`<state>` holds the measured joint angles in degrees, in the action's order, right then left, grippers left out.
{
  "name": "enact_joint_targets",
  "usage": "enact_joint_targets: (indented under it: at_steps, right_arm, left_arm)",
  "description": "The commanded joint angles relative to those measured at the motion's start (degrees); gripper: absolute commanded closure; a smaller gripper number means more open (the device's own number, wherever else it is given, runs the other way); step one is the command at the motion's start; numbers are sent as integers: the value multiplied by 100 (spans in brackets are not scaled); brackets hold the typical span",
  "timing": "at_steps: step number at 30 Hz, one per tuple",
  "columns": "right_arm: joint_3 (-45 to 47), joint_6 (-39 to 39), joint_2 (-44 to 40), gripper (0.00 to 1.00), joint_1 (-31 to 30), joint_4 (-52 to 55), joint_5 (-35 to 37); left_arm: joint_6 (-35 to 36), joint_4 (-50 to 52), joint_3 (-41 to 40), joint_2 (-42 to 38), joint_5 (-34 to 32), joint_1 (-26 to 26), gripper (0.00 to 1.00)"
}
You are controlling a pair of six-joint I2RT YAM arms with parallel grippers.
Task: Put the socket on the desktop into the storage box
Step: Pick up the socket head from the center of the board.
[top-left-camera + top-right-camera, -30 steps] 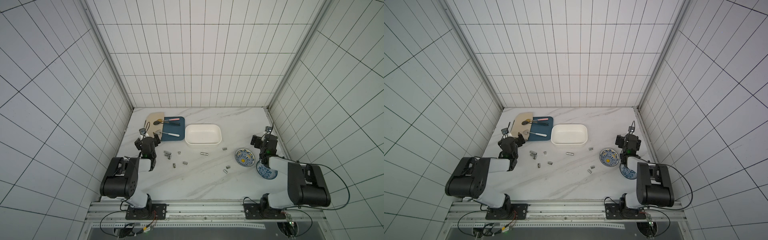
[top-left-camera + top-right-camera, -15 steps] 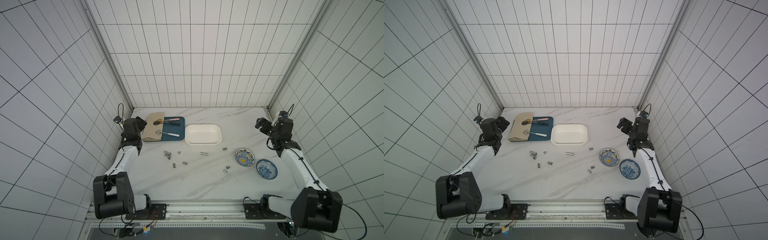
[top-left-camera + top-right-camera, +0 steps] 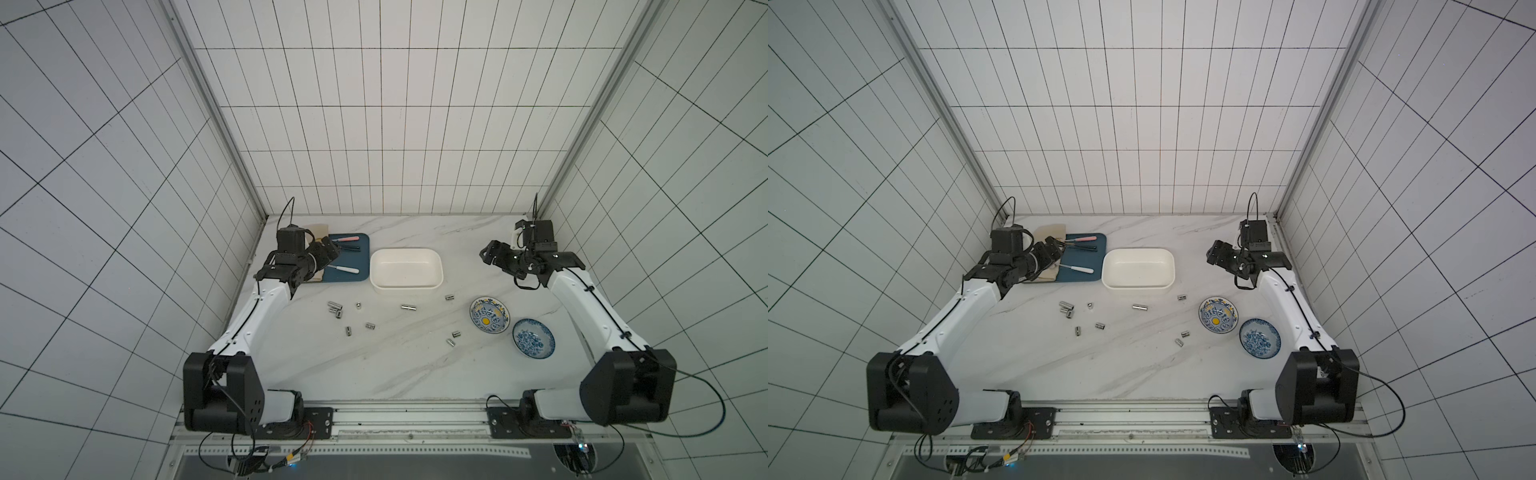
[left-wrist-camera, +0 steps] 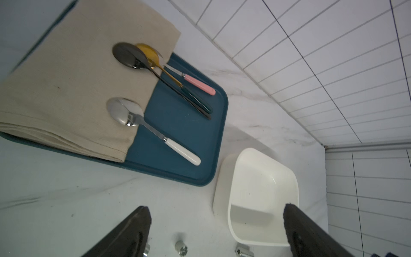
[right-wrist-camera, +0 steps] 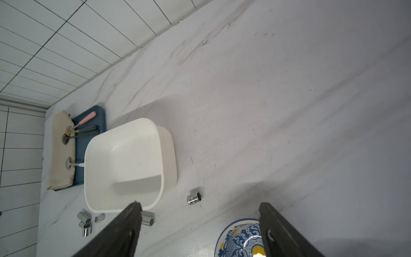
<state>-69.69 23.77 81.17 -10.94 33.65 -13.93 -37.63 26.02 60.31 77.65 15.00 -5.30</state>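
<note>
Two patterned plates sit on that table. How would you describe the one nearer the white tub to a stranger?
Start at the white storage box on the marble desktop. Toward the right arm side, two round blue-patterned plates lie close together; take the plate nearer the box. Only it has a yellow centre; its neighbour is blue and white only.

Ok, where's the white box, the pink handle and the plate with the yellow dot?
Box (image 5: 169,155): right wrist view, on its outer side wall.
Pink handle (image 4: 200,84): left wrist view, middle of the handle.
Yellow-dot plate (image 3: 490,314): in a top view, on its patterned middle.
</note>
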Motion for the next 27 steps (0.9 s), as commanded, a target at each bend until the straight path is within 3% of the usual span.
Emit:
enact_joint_targets:
  at_steps: [1,5,12,27]
  right_arm:
    - [-278,-377,313,18,-312,879,291]
    - [-469,-466,708,24,-574,1100,320]
    - [-637,-577,1392,30,-1117,1175,484]
    - [-777,-645,2293,39,-1657,1119,857]
  left_arm:
    - [408,809,-21,-143,414,-309,4]
    - [414,826,-292,-343,730,-599,8]
    - [258,712,-586,-549,696,-1001,10]
    - [124,722,-591,-516,773,-1107,10]
